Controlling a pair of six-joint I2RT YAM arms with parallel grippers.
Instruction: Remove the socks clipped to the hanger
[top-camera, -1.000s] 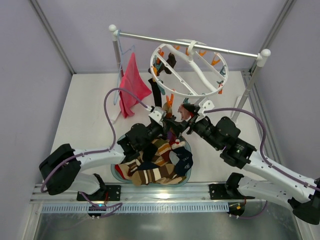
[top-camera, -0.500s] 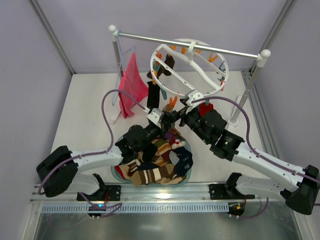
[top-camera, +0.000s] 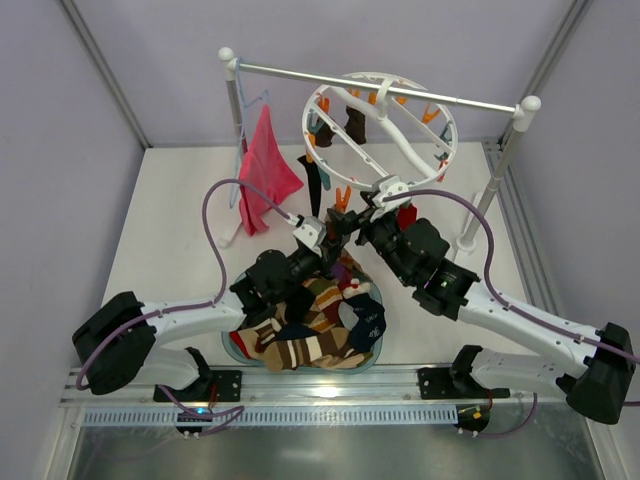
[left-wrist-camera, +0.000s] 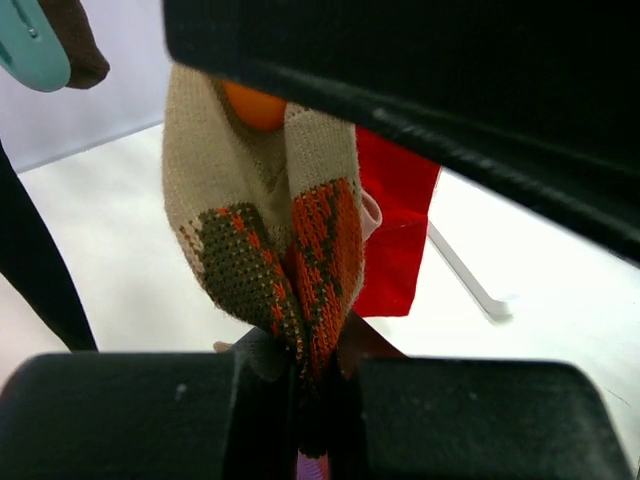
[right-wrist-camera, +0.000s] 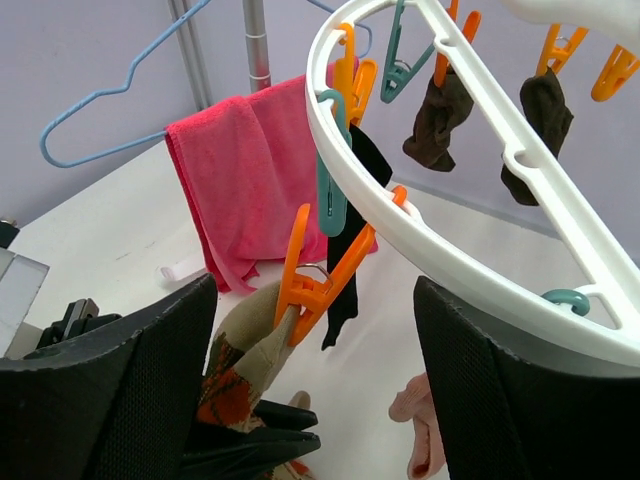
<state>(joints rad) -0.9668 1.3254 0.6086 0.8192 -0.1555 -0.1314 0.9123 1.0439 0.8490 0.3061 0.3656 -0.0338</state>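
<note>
The white ring hanger (top-camera: 385, 185) hangs from the rail, also in the right wrist view (right-wrist-camera: 430, 235). My left gripper (left-wrist-camera: 312, 372) is shut on the lower end of a beige, brown and orange patterned sock (left-wrist-camera: 270, 250), which hangs from an orange clip (right-wrist-camera: 322, 268) on the ring's near edge. My right gripper (right-wrist-camera: 312, 300) is open, one finger on each side of that clip, not touching it. A red sock (left-wrist-camera: 400, 225), a black sock (right-wrist-camera: 352, 240) and two dark brown socks (right-wrist-camera: 440, 115) stay clipped to the ring.
A pink cloth (right-wrist-camera: 250, 190) and a light-blue wire hanger (right-wrist-camera: 110, 110) hang at the rail's left end. The metal rail (top-camera: 400, 95) stands on white posts (top-camera: 505, 160). A teal basin (top-camera: 232, 347) of loose socks (top-camera: 310, 330) sits between the arm bases.
My right arm has moved to the ring's near edge, open round the orange clip. The ring has tilted and turned a little. My left gripper stays shut on the patterned sock.
</note>
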